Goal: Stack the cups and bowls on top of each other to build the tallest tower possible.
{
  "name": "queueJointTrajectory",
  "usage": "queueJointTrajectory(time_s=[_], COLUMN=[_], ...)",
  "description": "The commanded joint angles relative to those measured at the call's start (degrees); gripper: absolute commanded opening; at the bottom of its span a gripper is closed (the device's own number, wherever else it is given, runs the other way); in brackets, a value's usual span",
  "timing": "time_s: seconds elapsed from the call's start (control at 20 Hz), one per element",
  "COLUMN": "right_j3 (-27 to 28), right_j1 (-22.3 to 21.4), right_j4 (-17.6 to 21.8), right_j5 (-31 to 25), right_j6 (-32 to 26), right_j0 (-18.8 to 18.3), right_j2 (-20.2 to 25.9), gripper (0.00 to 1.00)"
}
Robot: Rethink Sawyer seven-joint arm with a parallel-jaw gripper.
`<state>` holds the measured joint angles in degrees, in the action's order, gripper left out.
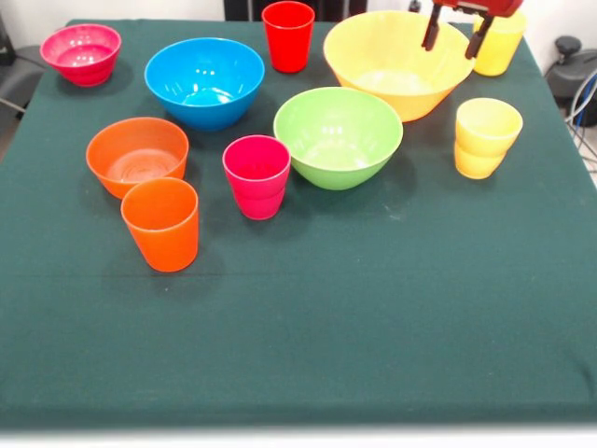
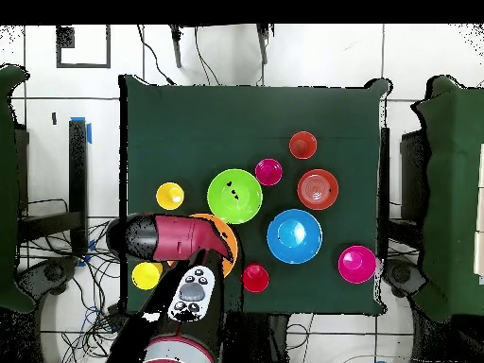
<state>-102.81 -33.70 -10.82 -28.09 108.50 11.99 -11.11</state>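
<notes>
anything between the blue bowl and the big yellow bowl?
Yes, the red cup, upright, set slightly behind the line from the blue bowl to the yellow bowl. Clearest in the front view.

From my remote station, the arm [image 2: 175, 241] seen from overhead is a rounded, glossy red shell with black ends and a black pointed section beside it. Below it sits a light grey panel [image 2: 192, 291] with several small dark round buttons. Lower still, the body turns red and black again. In the front view, only the tool [image 1: 455, 35] shows: a red block with two short, dark, narrow prongs hanging from it, a clear gap between them
</notes>
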Motion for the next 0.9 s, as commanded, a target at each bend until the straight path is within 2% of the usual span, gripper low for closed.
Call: queueJointTrajectory(time_s=[0.05,0.25,0.9], right_j3=[4.2,3.6,5.4], right_j1=[4.2,4.7,6.0], right_j4=[-2.2,-2.4,-3.3], right_j5=[-3.5,-1.9,-2.4], right_j6=[12.0,11.6,12.8], right_j0=[1.2,0.5,1.9], right_j2=[2.9,3.7,3.2], gripper=[1.0,1.0,1.0])
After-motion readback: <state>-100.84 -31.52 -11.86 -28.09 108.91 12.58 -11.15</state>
